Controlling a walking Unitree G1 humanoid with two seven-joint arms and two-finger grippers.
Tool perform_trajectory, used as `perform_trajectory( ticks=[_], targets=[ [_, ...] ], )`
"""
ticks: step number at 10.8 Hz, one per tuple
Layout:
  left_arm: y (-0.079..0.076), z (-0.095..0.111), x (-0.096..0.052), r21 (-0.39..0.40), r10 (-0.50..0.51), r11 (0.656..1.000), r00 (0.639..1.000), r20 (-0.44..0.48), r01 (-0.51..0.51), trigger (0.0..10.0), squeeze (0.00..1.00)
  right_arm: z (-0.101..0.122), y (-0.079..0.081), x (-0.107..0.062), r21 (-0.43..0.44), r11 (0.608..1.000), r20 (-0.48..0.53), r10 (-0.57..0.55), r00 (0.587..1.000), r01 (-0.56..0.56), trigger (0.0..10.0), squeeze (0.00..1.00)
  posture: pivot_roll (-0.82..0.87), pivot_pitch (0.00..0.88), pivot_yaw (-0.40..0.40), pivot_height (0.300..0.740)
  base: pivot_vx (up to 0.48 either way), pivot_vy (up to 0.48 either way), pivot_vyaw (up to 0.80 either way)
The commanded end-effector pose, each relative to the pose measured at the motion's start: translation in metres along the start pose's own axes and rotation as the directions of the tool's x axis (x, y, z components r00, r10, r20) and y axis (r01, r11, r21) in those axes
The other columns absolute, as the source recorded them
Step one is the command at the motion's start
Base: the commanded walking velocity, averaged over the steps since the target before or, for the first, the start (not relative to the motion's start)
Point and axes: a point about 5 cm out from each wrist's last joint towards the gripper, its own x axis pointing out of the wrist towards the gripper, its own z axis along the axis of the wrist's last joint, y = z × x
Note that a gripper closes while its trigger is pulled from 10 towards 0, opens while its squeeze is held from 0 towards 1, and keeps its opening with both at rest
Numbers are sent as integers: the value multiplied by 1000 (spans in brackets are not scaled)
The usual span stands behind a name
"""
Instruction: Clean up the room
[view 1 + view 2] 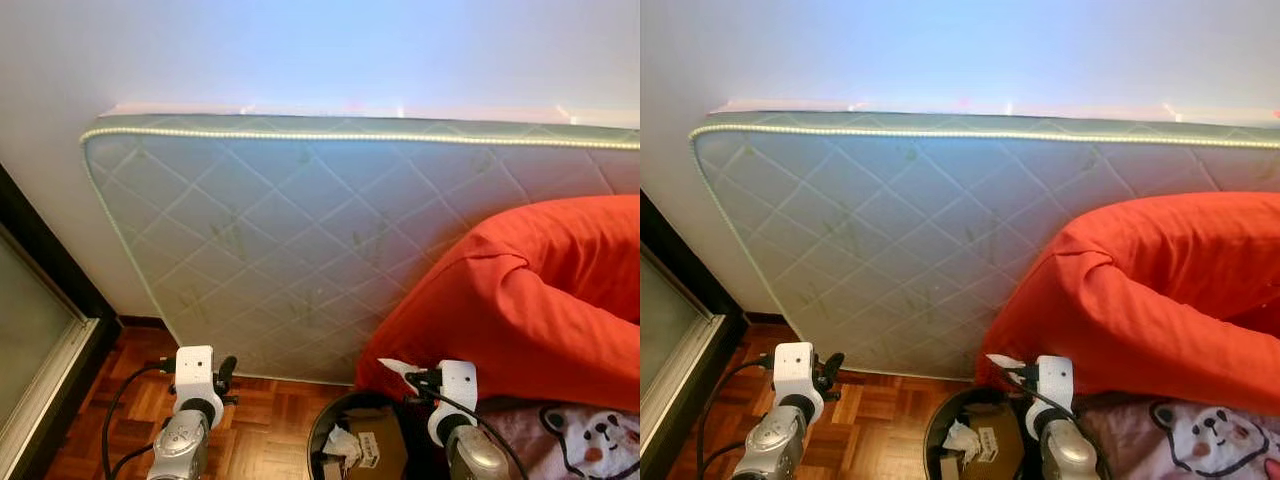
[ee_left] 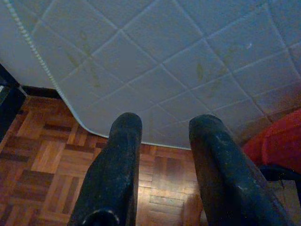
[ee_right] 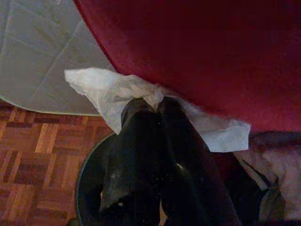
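Your right gripper (image 3: 149, 104) pinching white tissue (image 3: 110, 89), tissue bunched at fingertips, hanging right above black trash bin (image 1: 330, 418). Left gripper (image 2: 162, 136) spread apart, holding nothing.

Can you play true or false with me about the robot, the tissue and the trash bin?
1. The right end effector is pinching a white tissue. True.
2. The left end effector is holding a sock. False: its fingers are apart with nothing between them.
3. The trash bin is black and has paper and a cardboard box in it. True.
4. The mattress lies flat on the floor. False: it stands on its edge, leaning against the wall.
5. The big blanket beside the bin is blue. False: it is orange-red.
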Motion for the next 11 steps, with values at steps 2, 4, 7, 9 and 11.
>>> perform_trajectory(
  ticks=[2, 4, 7, 9, 11],
  targets=[
    [5, -9, -5, -5, 21, 1000, 999, -36, -21, 10000, 0, -5, 3, -1, -9, 999, -37, 32, 999, -32, 10000, 0, 143, 76, -14, 740, 0, 0, 0],
    [6, -16, -9, -2, 24, 1000, 998, -60, -24, 10000, 0, -9, 9, 0, 6, 998, -66, 64, 996, -63, 10000, 0, 139, 86, -16, 707, 0, 0, 0],
    [3, -24, -13, 3, 16, 1000, 996, -86, -16, 10000, 0, -15, 10, -4, -8, 996, -79, 87, 993, -88, 10000, 0, 148, 99, -19, 672, 0, 0, 0],
    [1, -25, -14, 0, 8, 1000, 997, -83, -8, 10000, 0, -17, 12, -4, -19, 994, -93, 104, 990, -107, 10000, 0, 149, 102, -23, 672, 0, 0, 0],
    [0, -25, -14, 3, 3, 1000, 996, -85, -2, 10000, 0, -19, 14, -4, -32, 991, -122, 123, 985, -128, 10000, 0, 151, 98, -25, 672, 0, 0, 0]
  ],
)
